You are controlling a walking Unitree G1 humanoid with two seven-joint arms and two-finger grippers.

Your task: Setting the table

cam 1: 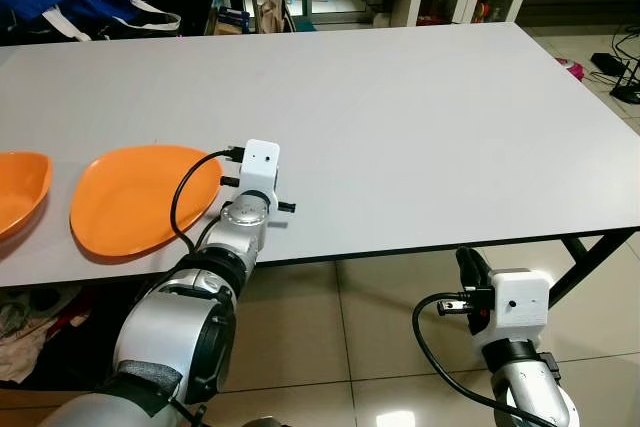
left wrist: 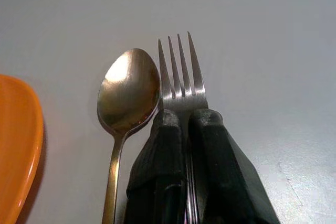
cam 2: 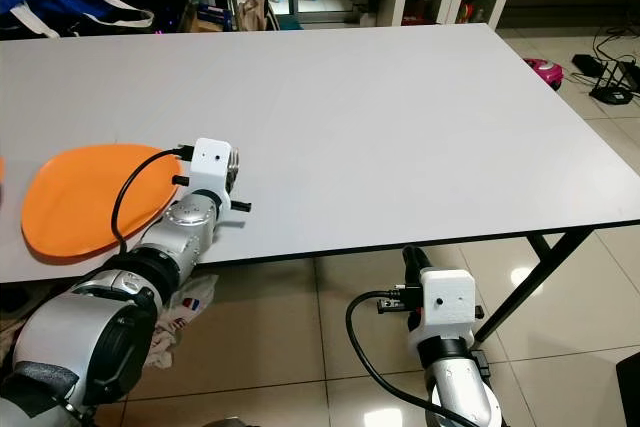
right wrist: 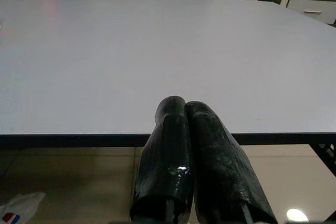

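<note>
The fork (left wrist: 182,77) is pinched between the two fingers of my left hand (left wrist: 185,121), low over the white surface (cam 1: 420,127). Its tines point straight away from my hand, and its long axis runs along my fingers. The spoon (left wrist: 127,95) lies just beside it, parallel, bowl forward, with the orange plate (cam 1: 140,197) on its other side. A second orange dish (cam 1: 20,192) lies further out. I judge this place nearly set; the fork only needs releasing. My right hand (right wrist: 186,111) hangs idle just off the surface's front edge, fingers closed together and empty.
</note>
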